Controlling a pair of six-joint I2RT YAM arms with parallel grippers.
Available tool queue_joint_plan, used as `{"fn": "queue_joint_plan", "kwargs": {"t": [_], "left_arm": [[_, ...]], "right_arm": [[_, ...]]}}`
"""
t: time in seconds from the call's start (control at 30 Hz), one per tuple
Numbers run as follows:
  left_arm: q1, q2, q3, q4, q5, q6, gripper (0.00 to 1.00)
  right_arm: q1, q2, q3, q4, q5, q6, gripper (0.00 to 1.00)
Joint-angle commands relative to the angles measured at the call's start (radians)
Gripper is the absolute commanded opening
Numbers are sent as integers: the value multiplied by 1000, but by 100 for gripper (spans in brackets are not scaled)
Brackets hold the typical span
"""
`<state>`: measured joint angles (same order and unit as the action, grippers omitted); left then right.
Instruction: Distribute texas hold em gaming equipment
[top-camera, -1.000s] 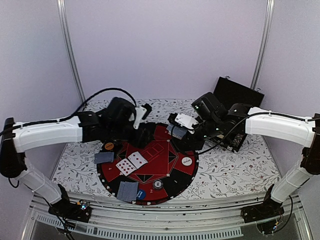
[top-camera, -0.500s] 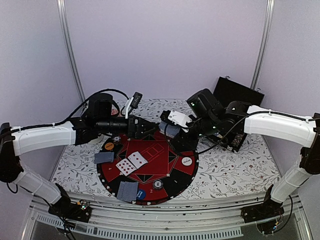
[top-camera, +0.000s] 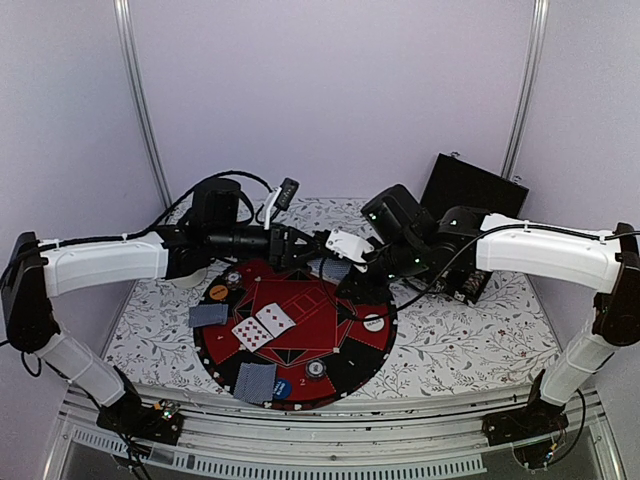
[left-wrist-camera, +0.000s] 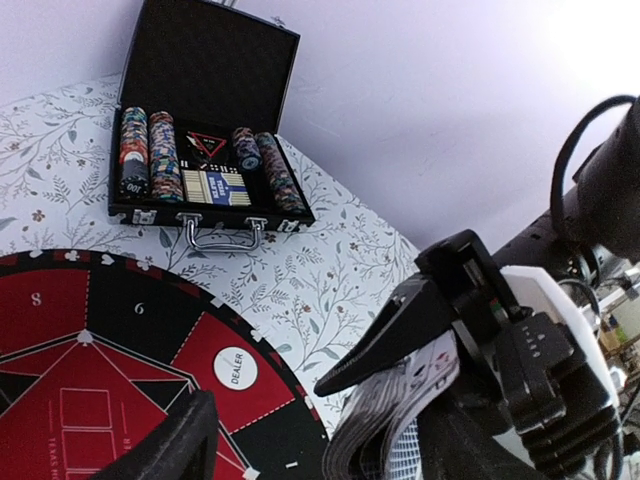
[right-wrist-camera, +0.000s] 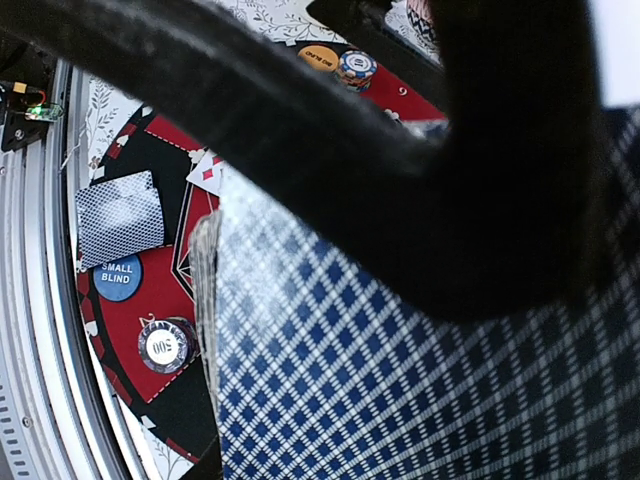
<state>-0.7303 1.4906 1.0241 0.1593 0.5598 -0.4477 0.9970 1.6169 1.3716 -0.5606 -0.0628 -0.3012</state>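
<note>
Hovering over the round mat's (top-camera: 310, 300) far edge, the left gripper (top-camera: 303, 246) holds its fingers spread just beside the deck of cards (top-camera: 337, 267), which the right gripper (top-camera: 351, 264) pinches above the mat. Floral tablecloth (top-camera: 450, 340) separates the mat's right edge from the open chip case (top-camera: 475, 190).

Lying directly on a white, leaf-printed tabletop (top-camera: 470, 345): a round red-and-black felt poker mat (top-camera: 320, 310), centre, and an open black hard-sided chip case (top-camera: 472, 190), far right.
</note>
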Motion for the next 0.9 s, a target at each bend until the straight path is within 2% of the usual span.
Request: {"fn": "queue_joint_plan", "kwargs": {"t": [0.0, 0.23, 0.37, 0.47, 0.87], "left_arm": [[-12, 9, 42, -68, -31, 57, 64], [-12, -39, 27, -114, -105, 96, 27], [-11, -51, 20, -122, -92, 103, 10], [-11, -64, 11, -129, -90, 110, 1], [-8, -125, -13, -167, -120, 148, 0]], "right_arm": [[7, -3, 21, 14, -6, -4, 40], [8, -8, 11, 16, 5, -6, 40], [7, -7, 10, 16, 16, -6, 40], [8, -8, 5, 16, 28, -6, 40], [7, -9, -18, 15, 64, 4, 40]]}}
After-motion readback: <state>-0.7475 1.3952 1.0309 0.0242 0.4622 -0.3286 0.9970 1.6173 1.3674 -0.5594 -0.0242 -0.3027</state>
